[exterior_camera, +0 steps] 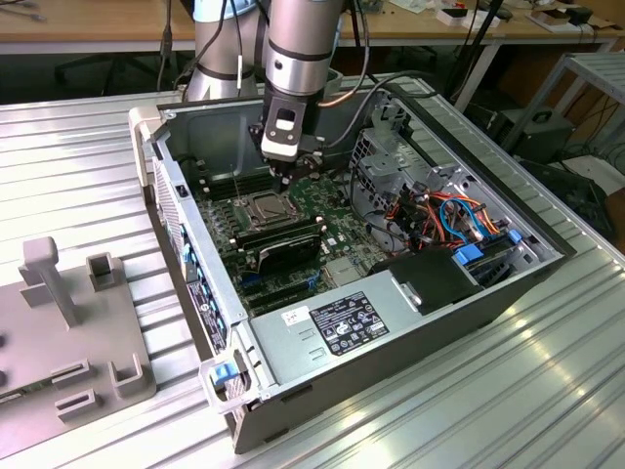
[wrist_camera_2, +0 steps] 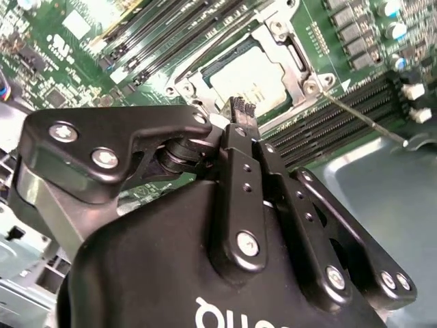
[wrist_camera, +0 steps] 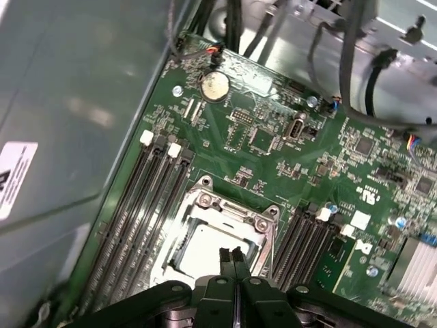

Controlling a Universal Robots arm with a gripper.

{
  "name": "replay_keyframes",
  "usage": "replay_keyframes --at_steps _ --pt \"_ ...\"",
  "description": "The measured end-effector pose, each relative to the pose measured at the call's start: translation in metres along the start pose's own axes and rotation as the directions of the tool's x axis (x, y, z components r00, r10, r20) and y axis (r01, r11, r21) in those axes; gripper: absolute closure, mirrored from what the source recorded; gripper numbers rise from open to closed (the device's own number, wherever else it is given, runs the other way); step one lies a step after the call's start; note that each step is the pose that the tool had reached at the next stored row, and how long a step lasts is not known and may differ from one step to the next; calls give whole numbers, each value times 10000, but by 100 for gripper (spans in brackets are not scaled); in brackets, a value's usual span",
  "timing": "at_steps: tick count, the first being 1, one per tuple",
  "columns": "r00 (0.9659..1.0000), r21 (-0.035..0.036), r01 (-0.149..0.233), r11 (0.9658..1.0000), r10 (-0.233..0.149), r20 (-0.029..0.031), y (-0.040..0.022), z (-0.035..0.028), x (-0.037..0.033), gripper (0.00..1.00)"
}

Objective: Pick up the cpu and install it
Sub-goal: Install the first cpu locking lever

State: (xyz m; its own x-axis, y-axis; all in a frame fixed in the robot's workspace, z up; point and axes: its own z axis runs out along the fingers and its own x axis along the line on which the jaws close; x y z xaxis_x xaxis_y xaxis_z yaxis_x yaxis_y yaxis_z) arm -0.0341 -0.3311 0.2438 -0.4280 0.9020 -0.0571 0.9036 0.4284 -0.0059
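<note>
The cpu (wrist_camera: 205,251) (wrist_camera_2: 247,70) is a flat square chip with a dull grey top. It lies in the motherboard's (wrist_camera: 273,143) metal-framed socket (exterior_camera: 266,207), with the frame around its edges. A thin lever rod (wrist_camera_2: 355,117) sticks out beside the socket. My gripper (wrist_camera: 234,258) (wrist_camera_2: 239,113) hangs just above the chip's edge, fingers pressed together and shut with nothing between them. In the exterior view the gripper (exterior_camera: 284,177) sits inside the open computer case, over the socket.
Empty memory slots (wrist_camera: 147,198) flank the socket, and long black memory sticks (exterior_camera: 281,237) lie beside it. The case walls (exterior_camera: 186,225), power supply (exterior_camera: 342,318) and coloured cables (exterior_camera: 449,210) crowd the board. A grey fixture (exterior_camera: 68,322) stands at the exterior view's left.
</note>
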Motion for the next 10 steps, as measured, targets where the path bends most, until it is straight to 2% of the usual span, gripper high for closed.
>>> replay_keyframes --at_steps 1,3,4,5,8,10 --pt "9996 13 270 9996 -270 60 0 0 0 89" --pt "9984 32 559 9984 -559 128 -1 0 0 89" --pt "9960 54 870 9962 -871 201 -1 0 1 89" --pt "9939 67 1070 9942 -1072 247 -1 0 1 89" --pt "9868 107 1578 9874 -1580 357 -1 0 1 89" --pt "9799 133 1946 9808 -1950 430 -1 0 1 89"
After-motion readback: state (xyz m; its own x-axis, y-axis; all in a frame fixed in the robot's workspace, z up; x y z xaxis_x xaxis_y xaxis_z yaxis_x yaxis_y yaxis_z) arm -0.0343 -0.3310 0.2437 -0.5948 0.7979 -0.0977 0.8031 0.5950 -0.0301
